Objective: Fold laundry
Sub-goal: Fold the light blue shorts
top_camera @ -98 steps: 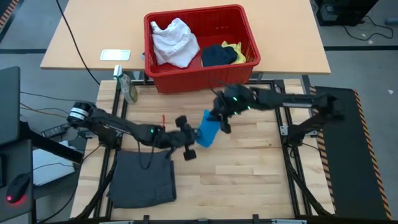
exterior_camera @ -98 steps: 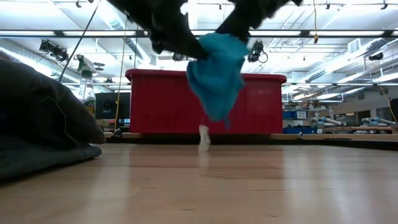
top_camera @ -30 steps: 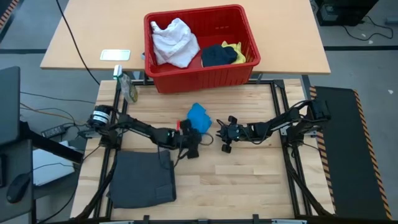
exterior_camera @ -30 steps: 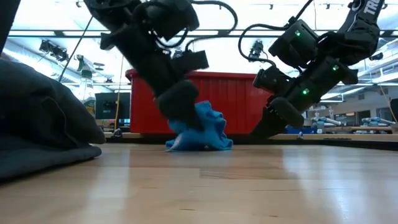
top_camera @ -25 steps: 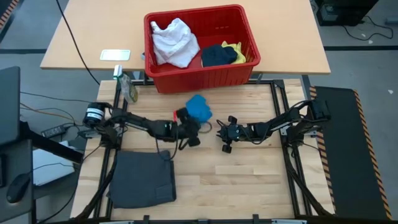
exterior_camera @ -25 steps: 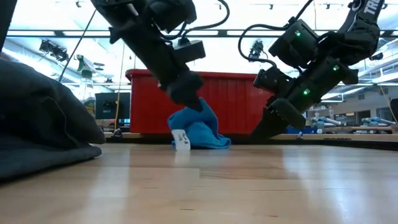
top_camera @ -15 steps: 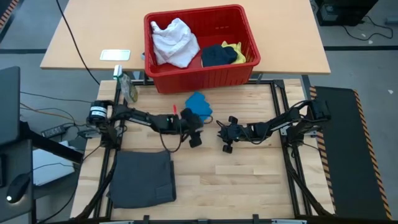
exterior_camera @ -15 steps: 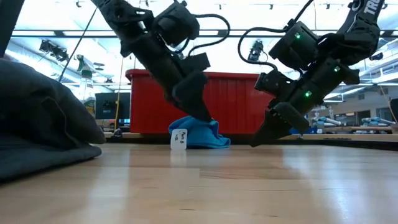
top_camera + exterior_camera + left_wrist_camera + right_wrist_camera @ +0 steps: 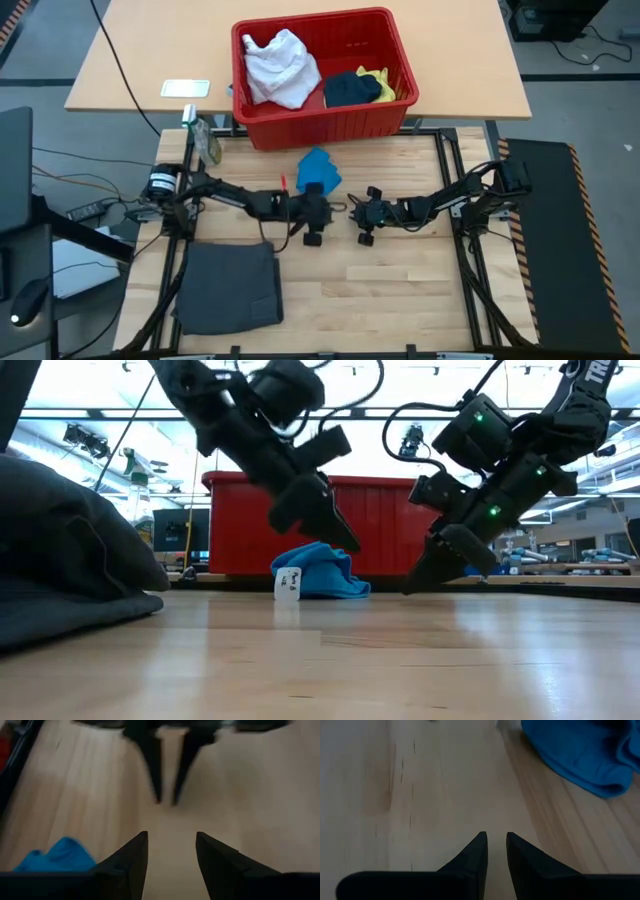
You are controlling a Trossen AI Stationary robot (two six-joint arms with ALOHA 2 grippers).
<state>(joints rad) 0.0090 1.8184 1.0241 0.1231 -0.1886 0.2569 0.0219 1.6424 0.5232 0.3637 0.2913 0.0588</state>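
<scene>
The bright blue garment (image 9: pixel 318 170) lies in a crumpled heap on the wooden table just in front of the red basket; its white tag (image 9: pixel 288 583) faces the low view. My left gripper (image 9: pixel 328 212) hangs open a little to its near right, with nothing between the fingers (image 9: pixel 170 837). My right gripper (image 9: pixel 352 212) faces it, fingertips low over the table and only a narrow gap apart (image 9: pixel 495 837). A folded dark grey garment (image 9: pixel 230 285) lies flat at the near left. White (image 9: pixel 280 65), dark navy (image 9: pixel 350 90) and yellow (image 9: pixel 385 82) pieces lie in the basket.
The red basket (image 9: pixel 320 122) stands on the far table's near edge, right behind the blue garment. A spray bottle (image 9: pixel 205 140) stands at the far left corner, and a white flat object (image 9: pixel 186 88) lies on the far table. Bare wood stretches across the near right.
My left gripper has moved the blue garment toward the far edge, close to the basket, where it has settled in a heap. The gripper has then come away from the garment, rising a little, going toward the table's right and rolling its wrist.
</scene>
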